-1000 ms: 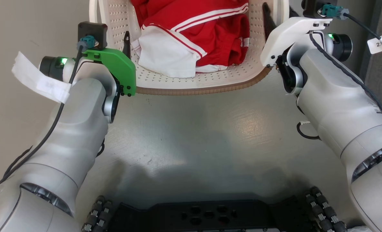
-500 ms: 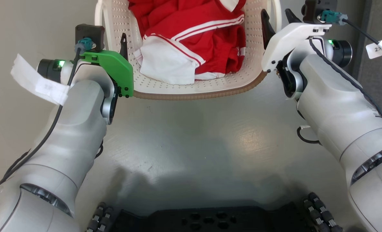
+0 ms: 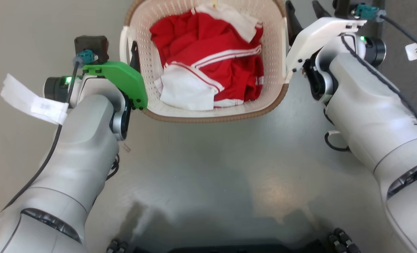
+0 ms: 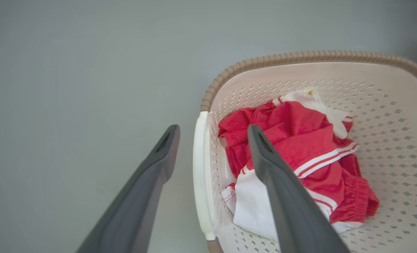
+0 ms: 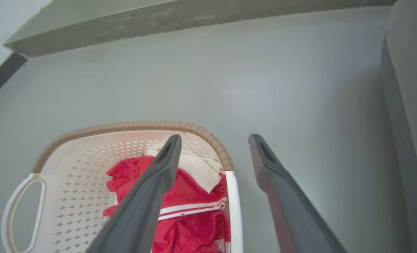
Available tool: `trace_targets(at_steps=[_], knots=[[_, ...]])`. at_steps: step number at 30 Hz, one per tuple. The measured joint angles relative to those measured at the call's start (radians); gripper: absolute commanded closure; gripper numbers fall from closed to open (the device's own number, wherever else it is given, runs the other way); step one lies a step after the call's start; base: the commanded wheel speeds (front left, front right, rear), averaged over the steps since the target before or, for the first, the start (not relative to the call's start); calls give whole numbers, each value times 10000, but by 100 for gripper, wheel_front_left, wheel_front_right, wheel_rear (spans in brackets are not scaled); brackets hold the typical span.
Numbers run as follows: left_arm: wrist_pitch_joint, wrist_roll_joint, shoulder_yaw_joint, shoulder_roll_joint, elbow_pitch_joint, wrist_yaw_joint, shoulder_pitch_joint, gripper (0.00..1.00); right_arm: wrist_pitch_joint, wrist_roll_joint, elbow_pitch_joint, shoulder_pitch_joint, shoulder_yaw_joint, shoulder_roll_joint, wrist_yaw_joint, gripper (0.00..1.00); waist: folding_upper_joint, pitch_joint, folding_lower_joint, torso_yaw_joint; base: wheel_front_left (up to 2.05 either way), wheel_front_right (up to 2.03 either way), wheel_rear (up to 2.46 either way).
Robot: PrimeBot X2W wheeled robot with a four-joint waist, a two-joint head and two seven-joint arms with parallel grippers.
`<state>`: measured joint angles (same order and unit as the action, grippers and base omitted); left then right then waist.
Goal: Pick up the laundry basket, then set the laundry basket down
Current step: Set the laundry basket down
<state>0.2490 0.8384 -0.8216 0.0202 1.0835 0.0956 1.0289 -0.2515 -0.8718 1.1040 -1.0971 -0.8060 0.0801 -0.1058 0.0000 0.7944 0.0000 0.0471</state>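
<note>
Left claw and right claw gape apart, each astride one side of the laundry basket. The right wrist view adds a wall beyond the grey floor.

Your floor is smooth, pale grey and slightly glossy, with soft patches of reflected light. The laundry basket stands upright and looks to be resting on the floor. The robot's own roller wheels are at the near edge. Farther off, the floor meets a wall, and a grey upright panel runs along one side.
</note>
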Motion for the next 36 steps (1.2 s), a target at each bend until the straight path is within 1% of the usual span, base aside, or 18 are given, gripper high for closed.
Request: trace_targets(at_steps=[4,8,20,21,23,26,33,36], knots=[[19,-192,489,10,-874,0,-24,0,-2,303,-610,38,341,236,0,0,0,-513,0,9,0,0,0],[27,-690,886,174,-1620,4,-312,0,-4,591,-1256,517,706,257,0,0,0,-1048,0,15,0,0,0],[27,-2044,2479,899,-3628,117,-2401,0,-4,1862,-3137,2323,1764,332,-29,0,0,-2674,-1,-65,0,0,0],[27,-2044,2479,899,-3628,117,-2401,0,-4,1862,-3137,2323,1764,332,-29,0,0,-2674,-1,-65,0,0,0],[29,-2380,2778,974,-4021,198,-2755,0,-6,2077,-3499,2624,2000,416,-31,0,0,-2925,-1,-89,0,0,0],[29,-2754,3170,1020,-4604,207,-3266,0,-6,2351,-3988,3120,2324,510,-67,0,0,-3294,-1,-117,0,0,0],[29,-3666,4002,1030,-5848,240,-4723,0,-6,2938,-5089,4492,2957,522,-79,0,0,-4159,-1,-146,0,0,0],[29,-3868,4301,993,-6286,247,-5441,0,-6,3187,-5517,5185,3185,508,-96,0,0,-4536,-1,-141,0,0,0]])
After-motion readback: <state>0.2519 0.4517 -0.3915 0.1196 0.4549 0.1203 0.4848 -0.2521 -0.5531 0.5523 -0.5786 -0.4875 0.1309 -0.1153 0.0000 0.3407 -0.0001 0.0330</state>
